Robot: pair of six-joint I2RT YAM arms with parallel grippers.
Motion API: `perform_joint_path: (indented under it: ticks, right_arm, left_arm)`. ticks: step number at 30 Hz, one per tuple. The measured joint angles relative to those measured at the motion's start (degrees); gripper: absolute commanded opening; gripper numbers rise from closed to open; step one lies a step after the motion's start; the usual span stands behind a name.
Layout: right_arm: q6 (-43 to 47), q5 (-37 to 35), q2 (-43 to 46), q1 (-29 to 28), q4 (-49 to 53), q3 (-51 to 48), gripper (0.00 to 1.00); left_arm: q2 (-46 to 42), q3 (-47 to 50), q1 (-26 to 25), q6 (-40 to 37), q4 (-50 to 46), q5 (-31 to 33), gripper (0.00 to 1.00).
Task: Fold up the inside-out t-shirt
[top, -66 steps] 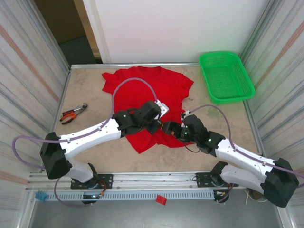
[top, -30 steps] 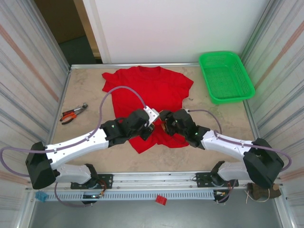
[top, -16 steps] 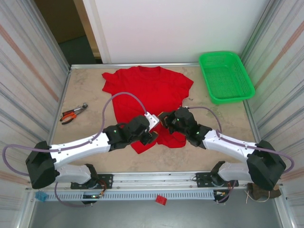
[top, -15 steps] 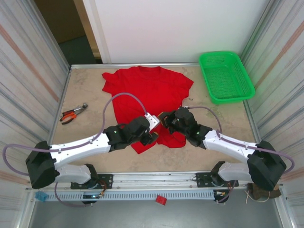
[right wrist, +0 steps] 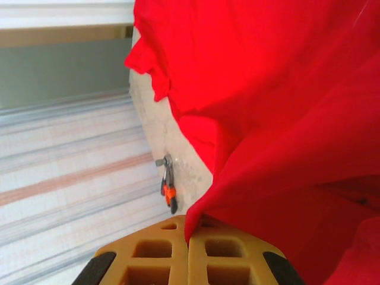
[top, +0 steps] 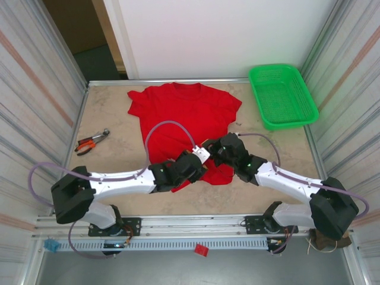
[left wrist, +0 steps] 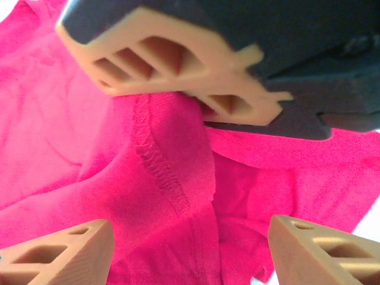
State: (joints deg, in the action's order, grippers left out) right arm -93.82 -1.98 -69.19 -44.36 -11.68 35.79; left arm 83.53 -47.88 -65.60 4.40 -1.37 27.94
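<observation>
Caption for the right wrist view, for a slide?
Right tool shut on a fold of the red t-shirt, pliers on the table beyond.

Nothing legible: no writing, brand, number or sign can be read in any of the views. The visible face of the t-shirt [top: 190, 110] is plain red cloth.
</observation>
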Motion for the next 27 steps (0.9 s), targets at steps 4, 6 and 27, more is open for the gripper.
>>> perform_joint_path:
  ticks: [4,6,27]
  right_arm:
    - [-0.02,-2.10,0.26,0.72,1.84,0.00,0.00]
    - [-0.15,-3.37,0.74,0.98,2.34,-0.04,0.00]
    - [1.84,1.40,8.52,1.03,3.21,-0.26,0.00]
  left_arm:
    - [3.06,-0.33,-0.48,-0.28,3.48,3.91,0.43]
    - [4.09,-0.74,-0.42,-0.79,4.79,4.72,0.19]
    - [-14.36,8.96,3.15,-0.26,7.76,7.28,0.65]
